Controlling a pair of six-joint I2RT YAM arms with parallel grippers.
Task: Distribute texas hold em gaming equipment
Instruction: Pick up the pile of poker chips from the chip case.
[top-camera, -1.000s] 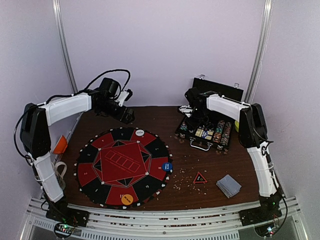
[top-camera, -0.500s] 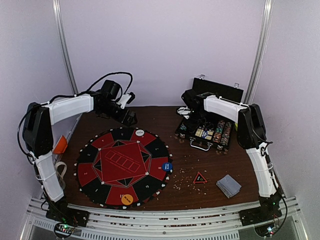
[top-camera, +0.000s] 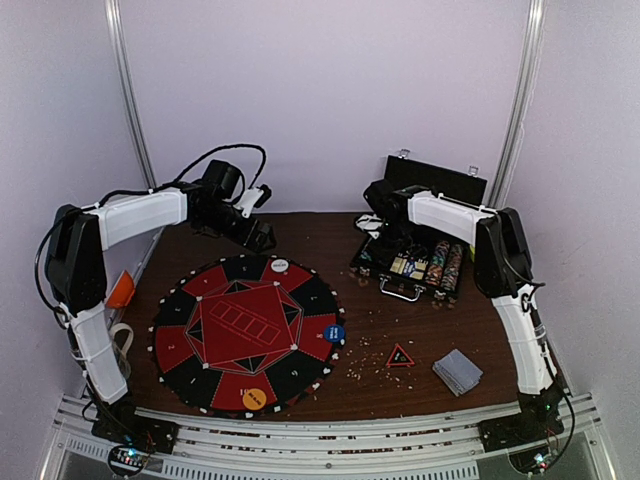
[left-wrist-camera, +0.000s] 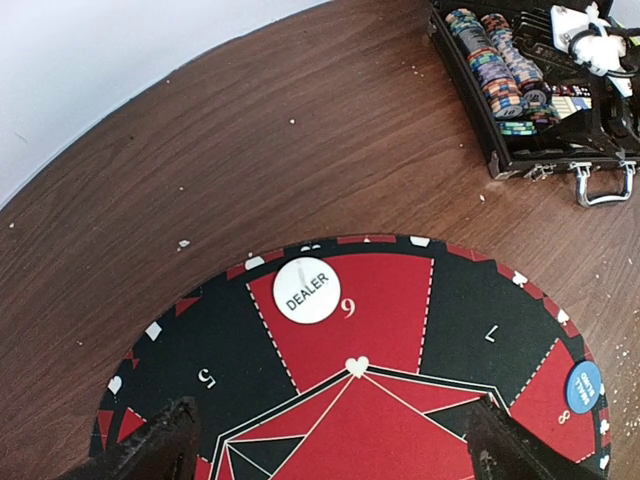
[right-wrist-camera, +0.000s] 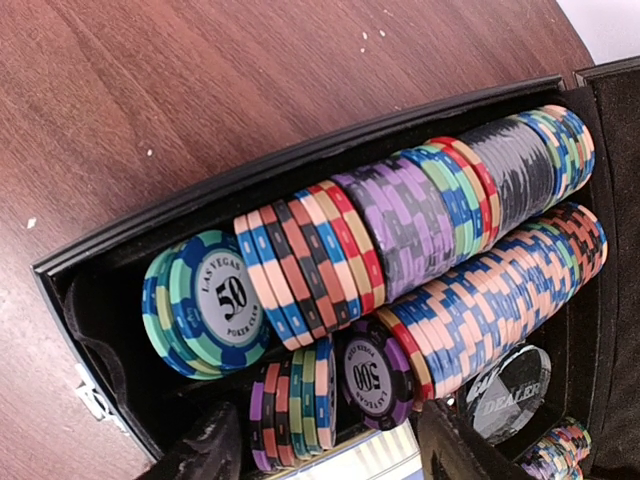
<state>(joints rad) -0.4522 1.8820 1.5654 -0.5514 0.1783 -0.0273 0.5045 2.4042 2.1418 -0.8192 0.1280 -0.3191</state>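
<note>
The small edge-striped poker chips (right-wrist-camera: 420, 230) stand on edge in tight rows inside the black hinged chip case (top-camera: 437, 181), which lies open with its lid raised at the far right corner of the dark wooden table (top-camera: 330, 232). Their rims are banded in green, blue, salmon, red, purple and black, and the faces at two row ends read 50 and 500. A clear round piece (right-wrist-camera: 508, 392) marked DEALER lies in the case beside them. The right hand (right-wrist-camera: 330, 445) hangs over the case with its fingers parted to either side of a short row of chips, nothing lifted; whether the pads touch that row cannot be told. On the round red-and-black mat (top-camera: 215, 345) covering the left half of the table lie three larger flat discs: a white round disc (left-wrist-camera: 307, 290) lettered DEALER at the mat's far edge, a blue round disc (top-camera: 334, 333) at its right edge and an orange round disc (top-camera: 254, 398) at its near edge. The left hand (left-wrist-camera: 330, 430) hovers over the mat's far edge, released, its fingers wide and holding nothing. A loose stack of grey-blue-backed playing cards (top-camera: 457, 371) lies near the table's near right corner, with a small red triangular marker (top-camera: 400, 356) between it and the mat.
</note>
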